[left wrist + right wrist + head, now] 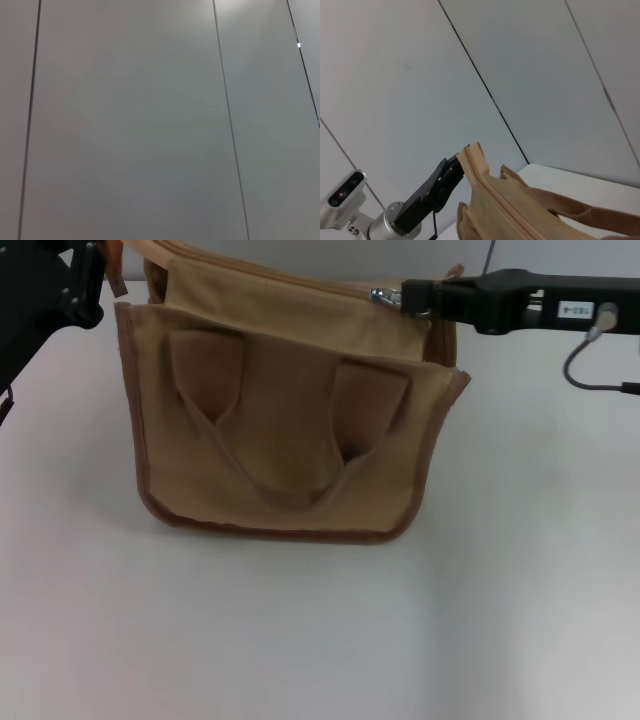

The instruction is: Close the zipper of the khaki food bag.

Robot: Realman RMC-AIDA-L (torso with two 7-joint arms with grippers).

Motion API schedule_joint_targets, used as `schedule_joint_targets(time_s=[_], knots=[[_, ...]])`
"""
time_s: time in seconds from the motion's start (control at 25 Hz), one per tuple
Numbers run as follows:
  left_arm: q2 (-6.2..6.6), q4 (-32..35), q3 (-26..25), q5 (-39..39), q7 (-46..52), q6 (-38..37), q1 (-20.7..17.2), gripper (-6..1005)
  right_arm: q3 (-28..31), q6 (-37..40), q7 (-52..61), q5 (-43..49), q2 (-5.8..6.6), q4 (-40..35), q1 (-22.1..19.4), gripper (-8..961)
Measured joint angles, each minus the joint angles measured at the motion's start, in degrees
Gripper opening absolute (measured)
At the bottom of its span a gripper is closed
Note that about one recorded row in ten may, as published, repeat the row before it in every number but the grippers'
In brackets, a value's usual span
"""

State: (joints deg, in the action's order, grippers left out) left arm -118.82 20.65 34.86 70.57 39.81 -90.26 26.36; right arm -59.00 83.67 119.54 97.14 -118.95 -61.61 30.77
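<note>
I see the khaki food bag (290, 440) upright on the white surface (300, 640), filling the upper centre of the head view, its broad face with one looped handle (285, 420) turned toward the camera. Brown piping edges the front panel.

The zipper (300, 280) runs along the bag's top edge near the top of the frame. Its silver pull tab (384, 296) sits toward the right end of that line, upper right of centre.

The right gripper (405, 297) reaches in horizontally from the upper right edge, its black tip touching the pull tab. It looks clenched on the tab, though the contact itself is small in this view. A grey cable (590, 365) loops below the arm.

The left gripper (100, 275) sits at the upper left corner of the head view, against the bag's left top end. In the right wrist view I see it (451, 176) in the lower left, pinching the raised end of the bag's top strip (472, 155), so it is grasping the bag there.

The left wrist view shows only grey wall panels (130, 120) with thin dark seams.
</note>
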Motion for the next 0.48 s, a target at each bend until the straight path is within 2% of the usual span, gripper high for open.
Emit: schedule_joint_targets(time_s=[0.48], knots=[[0.0, 0.01, -0.16, 0.0, 0.1, 0.01, -0.39, 114, 5.94, 4.1, -0.24, 1.51, 0.55, -1.61, -3.23, 1]])
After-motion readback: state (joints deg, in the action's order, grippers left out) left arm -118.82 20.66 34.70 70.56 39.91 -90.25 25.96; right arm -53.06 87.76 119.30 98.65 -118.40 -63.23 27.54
